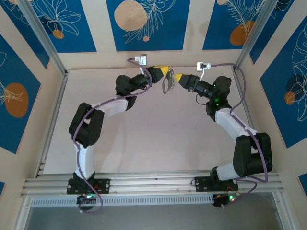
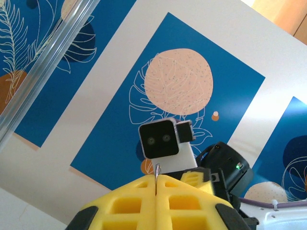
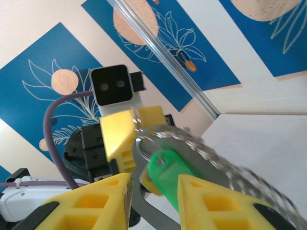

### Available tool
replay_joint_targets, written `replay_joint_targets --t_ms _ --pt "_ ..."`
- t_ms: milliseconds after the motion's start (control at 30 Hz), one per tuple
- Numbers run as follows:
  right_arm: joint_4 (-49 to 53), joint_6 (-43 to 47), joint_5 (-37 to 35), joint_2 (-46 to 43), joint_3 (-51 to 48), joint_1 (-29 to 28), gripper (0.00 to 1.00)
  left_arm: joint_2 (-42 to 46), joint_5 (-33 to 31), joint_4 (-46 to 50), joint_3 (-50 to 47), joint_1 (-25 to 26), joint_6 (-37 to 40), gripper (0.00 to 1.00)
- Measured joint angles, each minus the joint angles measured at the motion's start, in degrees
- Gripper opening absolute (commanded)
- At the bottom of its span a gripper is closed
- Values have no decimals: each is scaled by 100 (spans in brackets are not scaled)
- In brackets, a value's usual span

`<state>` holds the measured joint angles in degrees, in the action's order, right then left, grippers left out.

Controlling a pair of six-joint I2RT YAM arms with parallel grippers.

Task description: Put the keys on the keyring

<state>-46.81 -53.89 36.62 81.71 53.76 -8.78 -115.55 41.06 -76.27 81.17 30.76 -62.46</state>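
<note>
Green-headed key [image 3: 168, 175] sits against the grey keyring [image 3: 142, 146], aloft over the far middle of the table [image 1: 144, 139], looking threaded on. The left claw [image 2: 157, 178] is pressed together on the ring's thin wire; the right claw [image 3: 153, 181] stands parted just short of the key's head. Now ease the right claw straight back, clear of the dangling chain [image 3: 225, 158], left grip firm.

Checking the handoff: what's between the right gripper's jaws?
Right wrist view: nothing; the green-headed key and a stretch of the keyring sit just beyond the open jaws of the right gripper.
</note>
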Motion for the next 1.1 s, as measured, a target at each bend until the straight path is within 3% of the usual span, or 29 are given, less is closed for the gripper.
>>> replay_joint_targets --t_ms 300,600,967,1100 --pt "-35 13 -90 522 579 -365 19 0 -35 7 0 31 0 0" --pt "-184 -35 -13 717 610 -343 27 -2 -63 35 0 -13 0 0" --pt "74 20 129 -144 15 203 30 -2 -15 17 0 55 0 0" --pt "151 55 127 -153 125 216 35 -2 -15 17 2 55 -2 0"
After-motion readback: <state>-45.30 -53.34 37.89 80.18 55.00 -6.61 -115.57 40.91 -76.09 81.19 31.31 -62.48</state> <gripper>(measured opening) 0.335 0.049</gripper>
